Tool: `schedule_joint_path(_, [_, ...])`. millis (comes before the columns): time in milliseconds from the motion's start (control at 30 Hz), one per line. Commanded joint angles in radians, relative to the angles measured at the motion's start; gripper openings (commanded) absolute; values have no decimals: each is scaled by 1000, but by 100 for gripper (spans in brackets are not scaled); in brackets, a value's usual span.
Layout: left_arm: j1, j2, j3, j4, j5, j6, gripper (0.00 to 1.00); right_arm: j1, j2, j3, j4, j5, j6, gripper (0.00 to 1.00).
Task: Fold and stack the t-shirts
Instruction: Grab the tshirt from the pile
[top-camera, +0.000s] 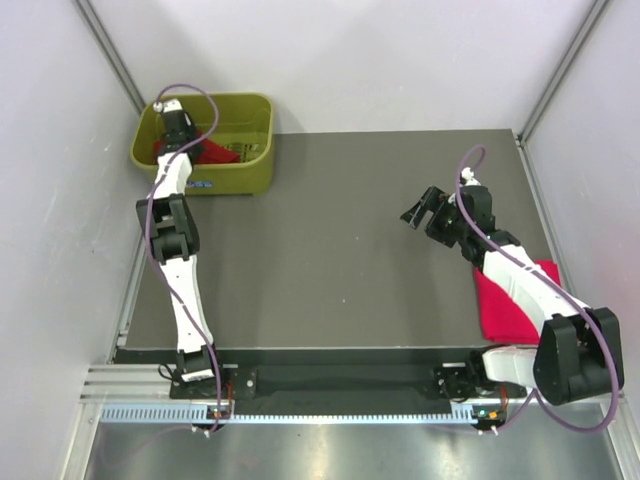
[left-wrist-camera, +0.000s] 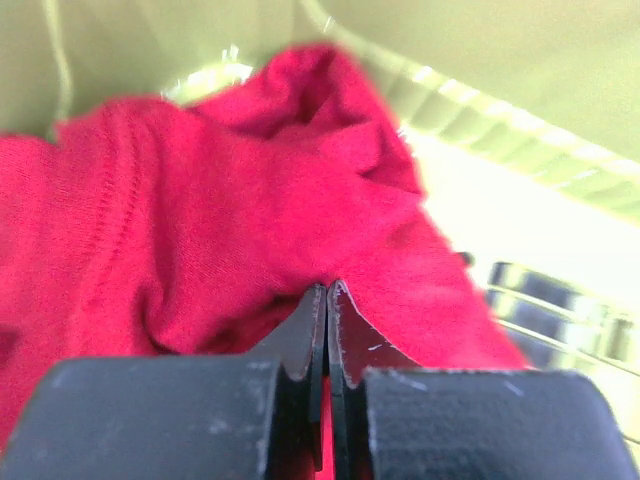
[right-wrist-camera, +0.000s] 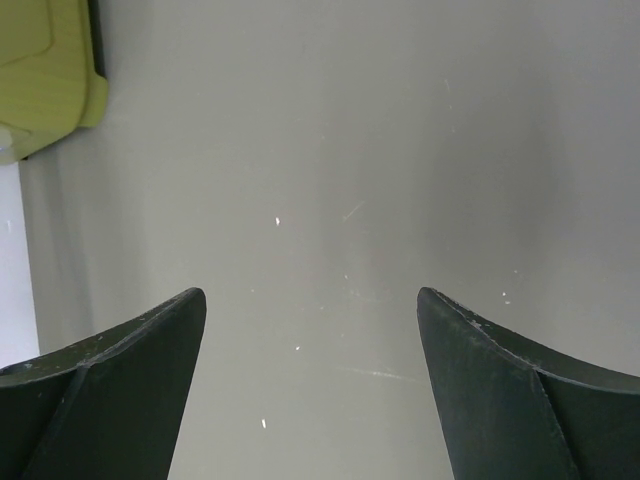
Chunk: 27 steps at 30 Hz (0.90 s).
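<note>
Pinching red shirt (left-wrist-camera: 200, 200) in basket (top-camera: 252, 172), L claw (left-wrist-camera: 327, 292) is clamped tight; R claw (right-wrist-camera: 310, 294) gapes wide, empty, over grey desk (top-camera: 320, 250).

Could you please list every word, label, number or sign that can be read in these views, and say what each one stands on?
No text can be read in any view.
Small sticker on the near outer wall of the olive-green basket: some marking, too small to read.
Crumpled red t-shirt in the basket: no print visible.
Folded red t-shirt on the table: no print visible.
</note>
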Motion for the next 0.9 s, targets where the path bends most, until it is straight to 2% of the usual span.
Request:
schedule_joint_path(0, [-6,-233,-15,59,87,-63,0,-11,-52,7,29,-31,-30,87])
schedule_joint_path(100, [-8,-330,-95,95,150,-126,0,-14,-64,5,19,-33,-33,86])
schedule_joint_path(267, [-14,-437,-113,23,244,-206,0,8,-86,-6,8,-33,-23,85])
schedule_joint_path(500, [-45,-644,-175,46,379,-304,0,107,-121,-12,5,12,-53,86])
schedule_joint_path(733, [-149,-931,-172,-14,405,-399,0,163,-175,-53,8,20,-15,85])
schedule_joint_path(833, [-183,-1081,-294,-17,410,-416,0,183,-188,-76,20,12,5,86])
schedule_joint_path(867, [-184,-1113,-355,-40,405,-419,0,186,-188,-79,16,9,9,92])
